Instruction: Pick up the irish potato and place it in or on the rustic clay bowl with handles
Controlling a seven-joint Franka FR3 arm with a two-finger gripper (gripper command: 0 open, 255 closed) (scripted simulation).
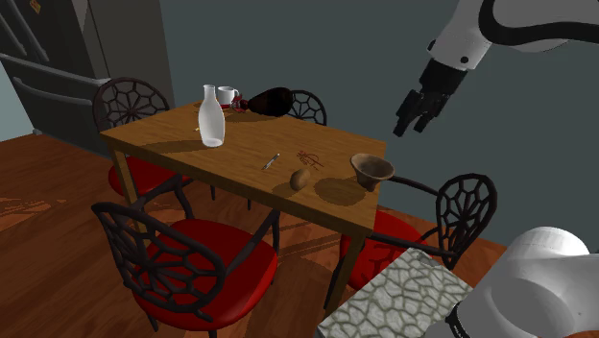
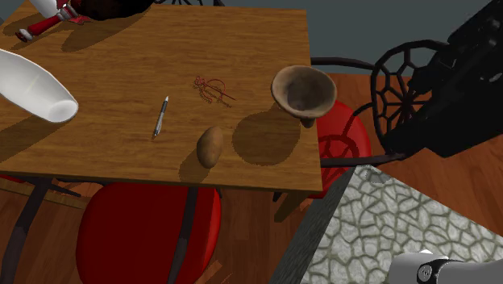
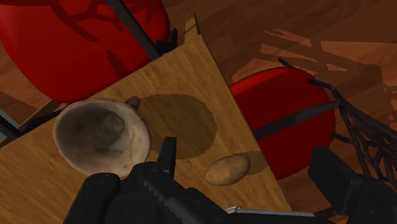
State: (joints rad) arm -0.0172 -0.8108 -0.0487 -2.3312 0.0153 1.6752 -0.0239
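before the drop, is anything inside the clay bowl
Nothing shows inside the bowl: its brown interior looks bare. In the wrist view the gripper covers a bit of its rim. The potato lies outside it.

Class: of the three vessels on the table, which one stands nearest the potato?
The brown bowl, close to the potato near one corner; the white bottle and the white mug stand farther off across the table.

Potato tan-brown. Bowl dull grey-brown, darker inside. Worktop warm brown wood grain. On the worktop: whitish bottle, red thread squiggle, grey pen. Chairs beside the worktop: red seats, black web-pattern backs. Stand grey cracked-stone pattern.
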